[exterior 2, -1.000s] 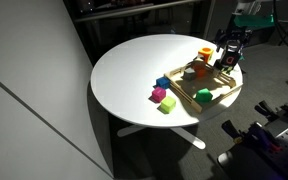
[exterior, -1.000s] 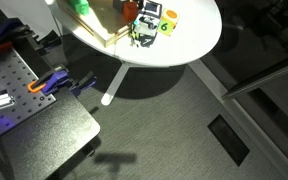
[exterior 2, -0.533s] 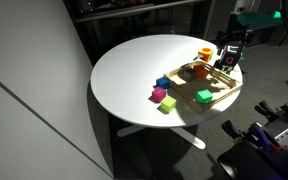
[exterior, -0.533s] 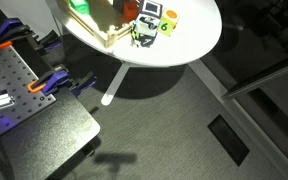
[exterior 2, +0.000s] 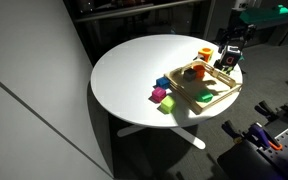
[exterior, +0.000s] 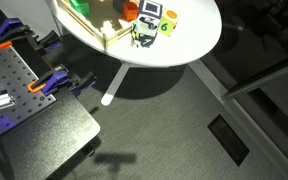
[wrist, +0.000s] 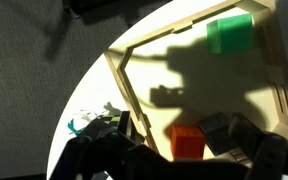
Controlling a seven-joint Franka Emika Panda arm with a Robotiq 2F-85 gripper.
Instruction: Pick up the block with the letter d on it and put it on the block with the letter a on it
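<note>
in an exterior view the wooden tray (exterior: 102,38) on the white counter (exterior: 194,40) holds a green block (exterior: 79,5), cut off at the top edge, and an orange block (exterior: 130,12). the block with the letter d (exterior: 151,10) sits just beside the orange one. its letter is too small to read. in an exterior view the gripper (exterior 2: 228,52) hangs over that corner, a bit higher than before. in the wrist view the fingers (wrist: 242,135) are wide apart and hold nothing. the orange block shows between them, in shadow.
</note>
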